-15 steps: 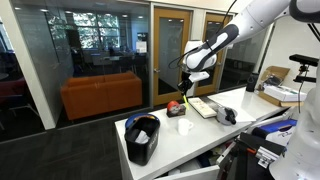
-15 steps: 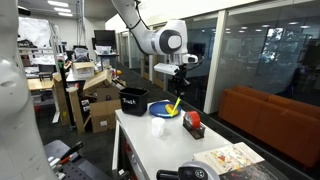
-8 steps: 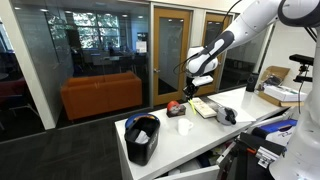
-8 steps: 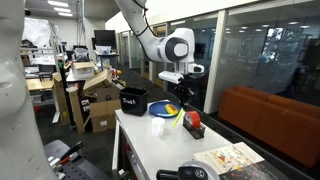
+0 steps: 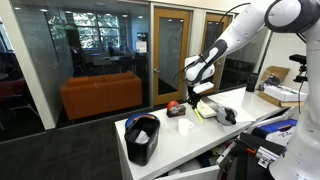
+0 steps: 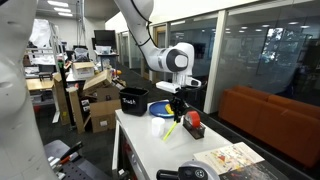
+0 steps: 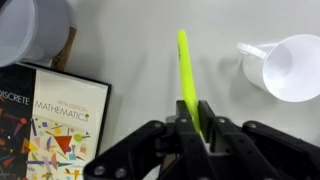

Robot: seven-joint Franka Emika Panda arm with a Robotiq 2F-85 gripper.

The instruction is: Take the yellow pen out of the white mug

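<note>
My gripper [image 7: 192, 115] is shut on the yellow pen [image 7: 186, 70], which sticks out straight ahead of the fingers over the white table. The white mug [image 7: 293, 68] lies beside the pen's tip in the wrist view, empty, with its handle toward the pen. In both exterior views the gripper [image 5: 192, 88] [image 6: 178, 100] hangs low over the table, and the pen [image 6: 172, 125] slants down from it, clear of the mug [image 5: 184, 126] [image 6: 159, 128].
A mathematics book [image 7: 50, 120] [image 5: 205, 108] lies on the table beside the gripper. A small red object [image 5: 174, 105] [image 6: 193, 121] and a blue plate [image 6: 162, 109] sit near the mug. A black bin [image 5: 143, 138] [image 6: 132, 100] stands at the table's end.
The gripper has moved down and sideways with the pen, from near the blue plate to low over the table beside the mug.
</note>
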